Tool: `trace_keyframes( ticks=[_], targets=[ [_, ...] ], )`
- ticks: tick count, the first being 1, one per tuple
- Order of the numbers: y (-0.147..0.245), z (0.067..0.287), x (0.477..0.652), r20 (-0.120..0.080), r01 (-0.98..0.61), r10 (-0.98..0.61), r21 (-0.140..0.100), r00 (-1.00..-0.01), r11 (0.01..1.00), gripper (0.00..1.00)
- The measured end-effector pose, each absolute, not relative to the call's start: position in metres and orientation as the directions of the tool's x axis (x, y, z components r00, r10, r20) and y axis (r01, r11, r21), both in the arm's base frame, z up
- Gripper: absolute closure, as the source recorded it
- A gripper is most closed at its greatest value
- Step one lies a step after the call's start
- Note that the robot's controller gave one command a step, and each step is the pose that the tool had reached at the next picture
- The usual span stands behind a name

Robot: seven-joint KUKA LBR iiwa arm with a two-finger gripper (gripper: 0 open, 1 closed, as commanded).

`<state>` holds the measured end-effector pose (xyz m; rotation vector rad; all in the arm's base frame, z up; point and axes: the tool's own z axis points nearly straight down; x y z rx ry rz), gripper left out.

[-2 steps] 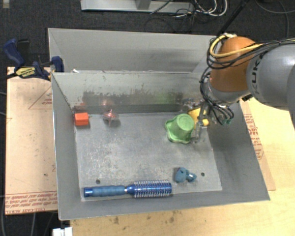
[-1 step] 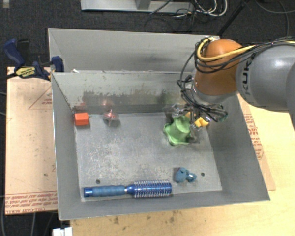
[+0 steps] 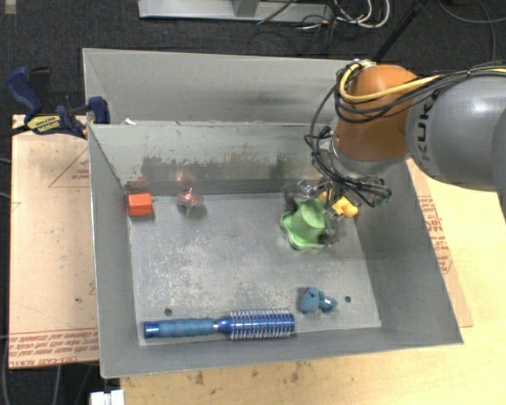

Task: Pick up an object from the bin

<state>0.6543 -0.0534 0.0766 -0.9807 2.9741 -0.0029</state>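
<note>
A blue plastic hairbrush (image 3: 223, 325) with a long handle and ribbed bristle head lies along the near wall of the grey metal bin (image 3: 236, 150), and serves as the marker for everything else here.

Well beyond the brush's bristle end, toward the back wall, sits a pale green, crumpled, soft-looking lump (image 3: 302, 226). The end effector (image 3: 319, 207) hangs right over the far edge of it, under the arm's orange cover. Whether the end effector is apart, together or clamped on anything cannot be told, as cables and the cover hide it.

The green lump looks light and yielding, likely foam or thin plastic. It should squash rather than slip, and seems in no danger of breaking. A pinch across its raised middle fold would probably hold best, since a thin edge might tear or slide out.

A small yellow bit (image 3: 344, 207) shows just past the lump, on the side away from the brush; it may belong to the robot or to the bin.

A small blue knobbly piece (image 3: 316, 300) lies just beyond the bristle tip, between brush and lump, clear of both. Far beyond the handle end, near the back wall, stand an orange cube (image 3: 139, 204) and a tiny pinkish object (image 3: 188, 199), well apart from the lump. Nothing crowds the lump.
</note>
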Motion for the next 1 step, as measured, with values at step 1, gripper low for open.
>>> trace_keyframes(
  ticks=[1],
  targets=[
    [-0.0362,0.2232,0.6273,-0.010,-0.597,-0.597,-0.006,-0.802,0.802,1.00]
  ],
)
